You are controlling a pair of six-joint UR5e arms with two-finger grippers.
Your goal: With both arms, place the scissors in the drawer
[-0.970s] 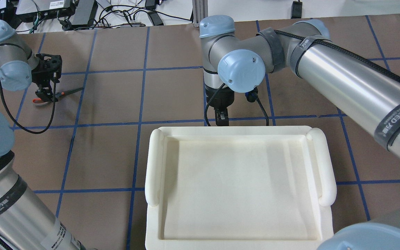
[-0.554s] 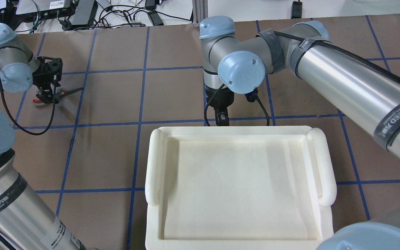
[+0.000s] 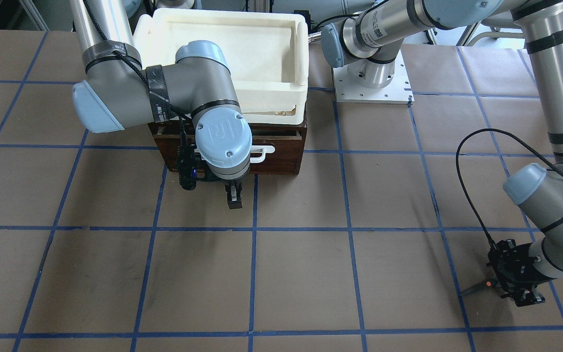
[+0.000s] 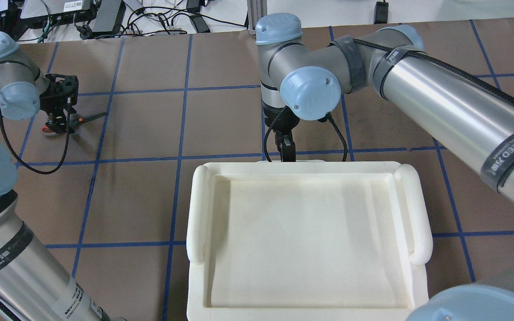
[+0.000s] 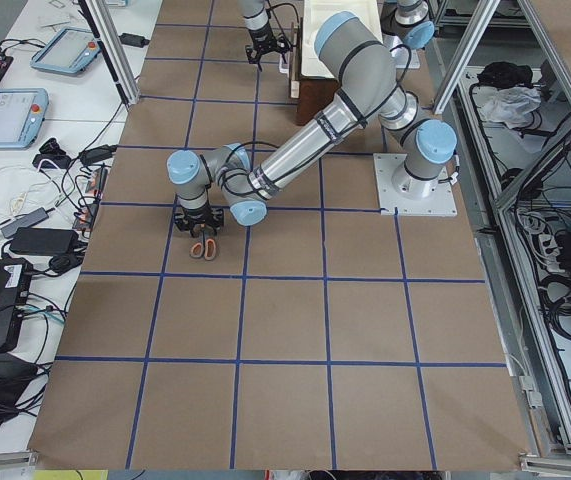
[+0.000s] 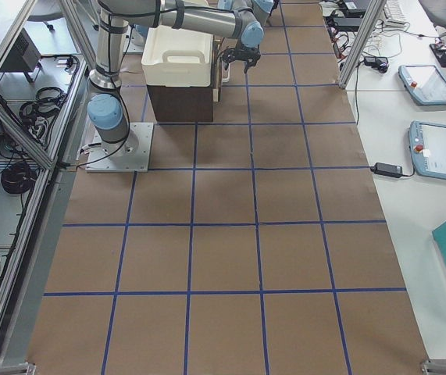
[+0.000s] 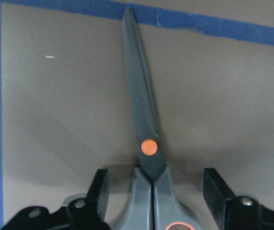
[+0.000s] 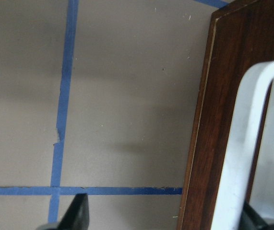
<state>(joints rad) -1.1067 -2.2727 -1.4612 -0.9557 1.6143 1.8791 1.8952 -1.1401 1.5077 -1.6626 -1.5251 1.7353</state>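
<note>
**Scissors lie lengthwise between the left hand's open fingers**

The left hand hangs low over the surface with its fingers apart, one on each side of the scissors. Neither finger touches them yet. The fingers straddle the grey neck just behind the orange pivot dot. The closed dark blades run straight out from the hand, so the long axis is square to the closing direction, and the tip reaches a blue tape line. Judging from that, a plain squeeze across the neck should catch them without any turn of the wrist.

In the overhead view the blades point toward the middle of the surface. The right hand is moving there, well apart from the scissors. Its fingers are also apart, and the white bar handle of the dark wooden drawer lies between them. The drawer looks shut or barely drawn. The left arm is plainly the nearer one for the pickup.
</note>
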